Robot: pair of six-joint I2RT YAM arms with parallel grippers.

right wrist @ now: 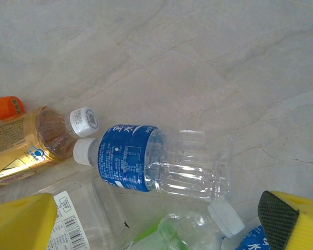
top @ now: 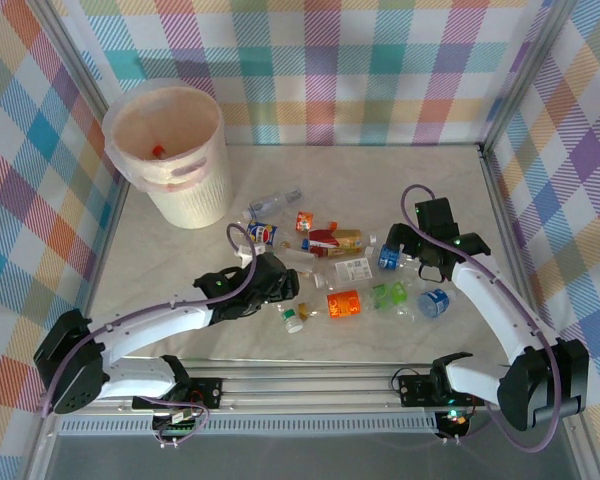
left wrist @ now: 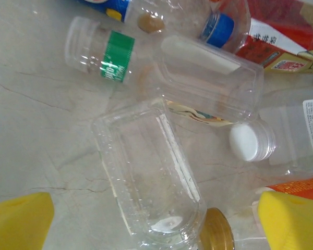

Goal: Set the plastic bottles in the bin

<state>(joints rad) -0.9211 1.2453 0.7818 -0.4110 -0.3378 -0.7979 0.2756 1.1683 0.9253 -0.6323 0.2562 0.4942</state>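
The left gripper [left wrist: 156, 216] is being held wide open, its yellow foam pads [left wrist: 18, 221] spread apart with nothing clamped. Between them a clear ridged plastic bottle [left wrist: 146, 182] is lying on its side, touching neither pad. Just beside it, near one pad, a gold cap [left wrist: 216, 237] is being shown. Beyond the fingertips, a clear boxy bottle with a white cap [left wrist: 214, 78] and a clear bottle with a green label [left wrist: 109, 60] are lying side by side on the pale marbled table [left wrist: 36, 130].

The right gripper [right wrist: 159, 219] is likewise being held open and is gripping nothing. Just ahead of the gap between its pads, a clear bottle with a blue label and white cap [right wrist: 146, 164] is lying crosswise, its cap close to an amber-tinted bottle [right wrist: 36, 140]. A crumpled green-tinted bottle [right wrist: 172, 229] is lying between the pads.

The labels and ridges are being made out in the wrist views. The top view is giving the wider layout: the bottles are scattered in a loose cluster between the two grippers, and the large round translucent whitish-pink plastic bin [top: 180, 195] is standing at the far left, well apart from both sets of fingers, with a small orange-red item [top: 158, 150] inside it.
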